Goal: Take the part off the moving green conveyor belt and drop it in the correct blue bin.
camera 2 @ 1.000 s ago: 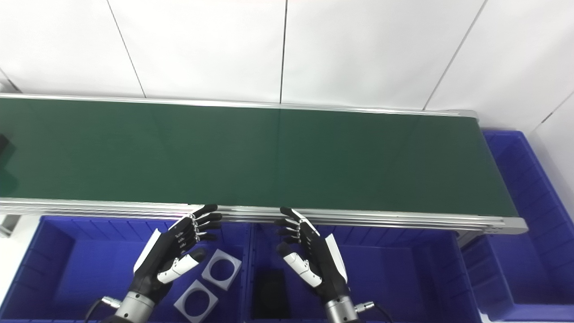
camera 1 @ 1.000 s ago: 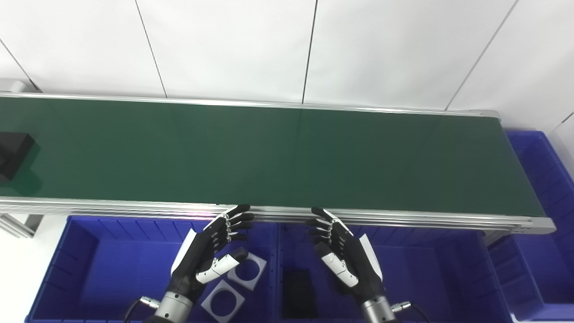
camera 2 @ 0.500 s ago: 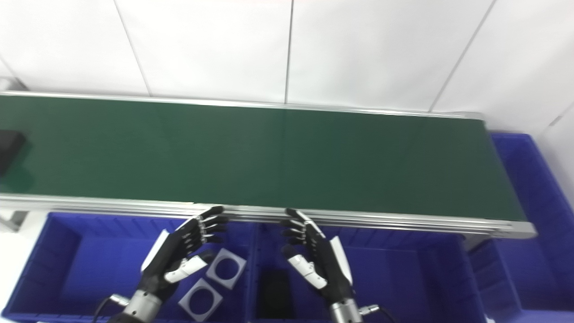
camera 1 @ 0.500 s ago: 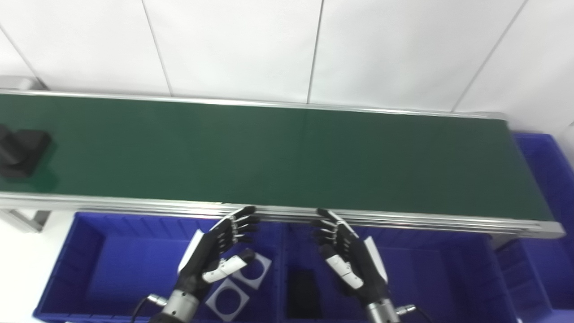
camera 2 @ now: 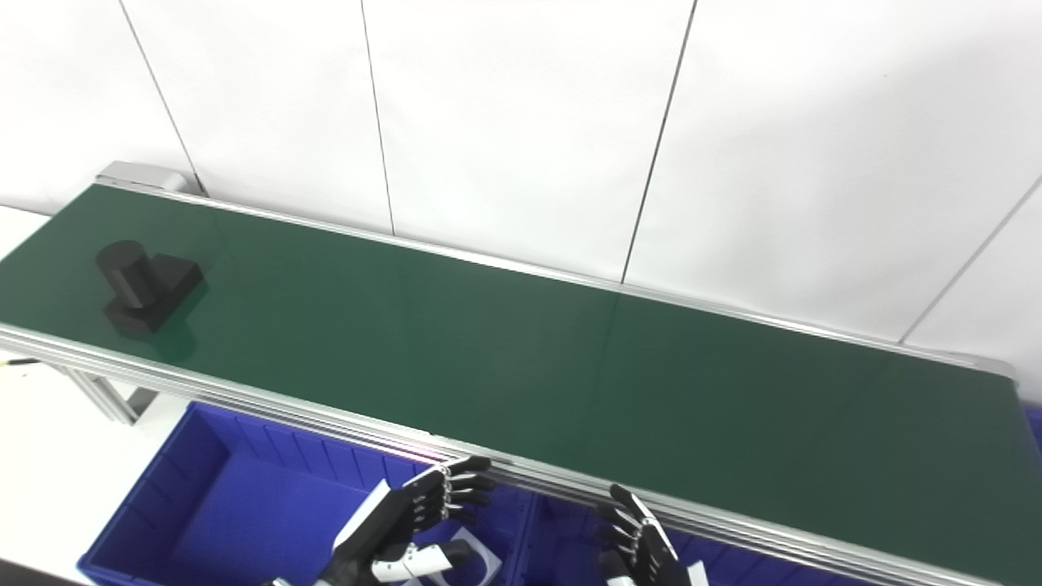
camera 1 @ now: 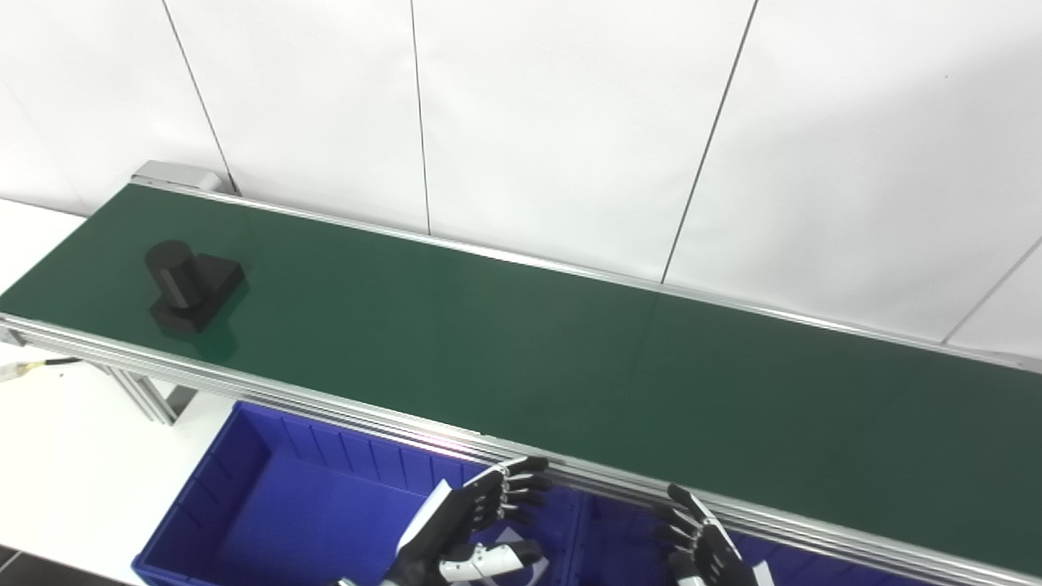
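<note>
Both the left hand [camera 1: 468,533] and right hand [camera 1: 704,549] hover spread and empty over the blue plastic bin [camera 1: 269,480], the black cylinder-topped block part [camera 1: 191,285] far up-left on the green conveyor belt [camera 1: 570,358].

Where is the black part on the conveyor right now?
The black part sits near the belt's far left end in both eye views, well left of the left hand waiting over the blue bin.

Two head-mounted views, side by side, angled down and leftward from above the near edge of the long green conveyor belt [camera 1: 521,358]. Same scene in both: belt running diagonally, white panelled wall [camera 2: 521,122] behind, blue plastic bin [camera 1: 269,488] below. Right eye view offset slightly, showing the belt's far right end. Moderately close framing.
</note>
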Robot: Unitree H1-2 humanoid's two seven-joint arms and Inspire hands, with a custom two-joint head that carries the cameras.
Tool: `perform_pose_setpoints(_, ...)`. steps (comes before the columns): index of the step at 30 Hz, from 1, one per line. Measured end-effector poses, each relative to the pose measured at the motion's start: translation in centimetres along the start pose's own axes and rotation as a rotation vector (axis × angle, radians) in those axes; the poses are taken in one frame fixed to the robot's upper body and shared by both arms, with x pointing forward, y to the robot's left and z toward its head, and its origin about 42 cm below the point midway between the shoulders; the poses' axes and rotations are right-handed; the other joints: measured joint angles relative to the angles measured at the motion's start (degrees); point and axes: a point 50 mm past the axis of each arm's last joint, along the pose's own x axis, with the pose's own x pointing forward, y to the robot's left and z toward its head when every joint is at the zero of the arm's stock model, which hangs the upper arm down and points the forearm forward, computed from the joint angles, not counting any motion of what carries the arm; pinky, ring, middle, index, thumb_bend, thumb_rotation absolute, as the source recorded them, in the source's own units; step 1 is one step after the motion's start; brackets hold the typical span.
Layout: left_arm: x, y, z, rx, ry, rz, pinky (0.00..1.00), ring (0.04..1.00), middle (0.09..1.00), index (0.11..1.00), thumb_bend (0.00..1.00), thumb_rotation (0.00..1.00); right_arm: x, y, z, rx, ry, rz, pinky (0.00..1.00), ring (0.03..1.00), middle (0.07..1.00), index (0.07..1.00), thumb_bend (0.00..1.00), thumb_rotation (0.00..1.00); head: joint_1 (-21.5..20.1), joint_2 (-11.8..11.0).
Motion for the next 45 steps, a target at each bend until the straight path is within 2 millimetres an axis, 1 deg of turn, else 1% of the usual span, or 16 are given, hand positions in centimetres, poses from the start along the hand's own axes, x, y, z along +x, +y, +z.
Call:
perform_pose_setpoints(1, 0.0, -0.1, -0.1, -0.002, 0.001, 0.000, 0.68, 0.759, 0.788, 0.838, 0.80, 0.52, 0.0, 0.0, -0.1, 0.000, 0.002, 0.001, 0.65, 0.736, 0.786, 0.879, 0.57, 0.80, 0.0, 0.0)
perform_pose_setpoints(3, 0.1, -0.1, -0.5, -0.005, 0.005, -0.001, 0.68, 0.758, 0.787, 0.835, 0.79, 0.51, 0.0, -0.1, -0.5, -0.001, 0.013, 0.003, 0.65, 0.734, 0.784, 0.879, 0.57, 0.80, 0.8, -1.1)
perform_pose_setpoints(4, 0.1, -0.2, -0.7, -0.006, 0.008, -0.003, 0.67, 0.752, 0.781, 0.831, 0.79, 0.50, 0.0, -0.1, -0.5, -0.002, 0.016, 0.003, 0.65, 0.733, 0.783, 0.881, 0.57, 0.80, 1.3, -2.2)
perform_pose_setpoints(5, 0.1, -0.2, -0.8, -0.005, 0.002, -0.003, 0.67, 0.749, 0.778, 0.826, 0.79, 0.49, 0.0, -0.1, -0.6, 0.000, 0.017, 0.002, 0.66, 0.733, 0.784, 0.882, 0.56, 0.80, 1.5, -2.6)
perform_pose_setpoints(7, 0.2, -0.2, -1.0, -0.003, -0.007, -0.005, 0.66, 0.747, 0.776, 0.822, 0.80, 0.49, 0.0, -0.3, -0.8, 0.005, 0.023, -0.001, 0.66, 0.732, 0.784, 0.884, 0.55, 0.79, 1.6, -2.8)
perform_pose_setpoints(9, 0.4, -0.2, -1.0, -0.003, -0.011, -0.006, 0.66, 0.745, 0.776, 0.818, 0.82, 0.48, 0.0, -0.4, -1.1, 0.007, 0.033, 0.000, 0.66, 0.732, 0.787, 0.886, 0.53, 0.78, 2.3, -4.5)
perform_pose_setpoints(15, 0.9, -0.4, -1.4, -0.018, -0.012, -0.006, 0.66, 0.737, 0.766, 0.815, 0.81, 0.43, 0.1, -0.7, -1.3, 0.012, 0.041, -0.004, 0.67, 0.737, 0.790, 0.889, 0.50, 0.76, 2.8, -5.7)
perform_pose_setpoints(22, 1.0, -0.4, -1.9, -0.030, -0.004, -0.003, 0.65, 0.727, 0.757, 0.810, 0.83, 0.43, 0.3, -0.9, -1.6, 0.015, 0.051, -0.009, 0.67, 0.744, 0.796, 0.894, 0.49, 0.77, 3.2, -6.2)
perform_pose_setpoints(25, 1.1, -0.4, -1.8, -0.027, -0.005, -0.003, 0.64, 0.726, 0.753, 0.804, 0.85, 0.45, 0.3, -0.9, -1.7, 0.017, 0.052, -0.011, 0.68, 0.749, 0.800, 0.898, 0.47, 0.75, 3.9, -7.1)
perform_pose_setpoints(26, 1.1, -0.4, -1.9, -0.026, -0.005, 0.002, 0.64, 0.726, 0.753, 0.804, 0.85, 0.45, 0.3, -1.0, -1.7, 0.018, 0.052, -0.012, 0.68, 0.749, 0.800, 0.898, 0.46, 0.74, 3.9, -7.1)
perform_pose_setpoints(30, 1.3, -0.7, -2.3, -0.019, 0.011, 0.005, 0.64, 0.728, 0.755, 0.800, 0.84, 0.44, 0.4, -1.1, -1.8, 0.016, 0.056, -0.011, 0.69, 0.752, 0.804, 0.900, 0.46, 0.72, 5.1, -8.5)
perform_pose_setpoints(32, 1.4, -0.9, -2.4, -0.020, 0.015, 0.003, 0.65, 0.730, 0.758, 0.802, 0.84, 0.43, 0.4, -1.3, -1.8, 0.019, 0.057, -0.011, 0.69, 0.749, 0.801, 0.899, 0.44, 0.68, 6.4, -9.5)
perform_pose_setpoints(39, 2.2, -1.2, -2.5, -0.014, 0.016, -0.012, 0.64, 0.717, 0.756, 0.806, 0.84, 0.45, 0.6, -2.1, -1.9, 0.014, 0.056, -0.017, 0.69, 0.747, 0.796, 0.901, 0.41, 0.62, 7.6, -9.9)
perform_pose_setpoints(41, 2.3, -1.3, -2.6, -0.012, 0.020, -0.015, 0.63, 0.709, 0.752, 0.805, 0.85, 0.45, 0.6, -2.2, -1.9, 0.008, 0.056, -0.017, 0.67, 0.732, 0.789, 0.895, 0.42, 0.50, 8.0, -10.0)
perform_pose_setpoints(44, 2.6, -1.6, -2.8, -0.020, 0.026, -0.010, 0.63, 0.712, 0.753, 0.805, 0.86, 0.44, 0.6, -2.4, -1.9, -0.015, 0.057, -0.020, 0.66, 0.731, 0.791, 0.896, 0.43, 0.45, 8.7, -10.0)
perform_pose_setpoints(45, 2.6, -1.7, -2.9, -0.021, 0.029, -0.011, 0.63, 0.711, 0.754, 0.803, 0.85, 0.44, 0.6, -2.5, -1.9, -0.021, 0.056, -0.022, 0.66, 0.727, 0.792, 0.895, 0.42, 0.42, 8.7, -10.0)
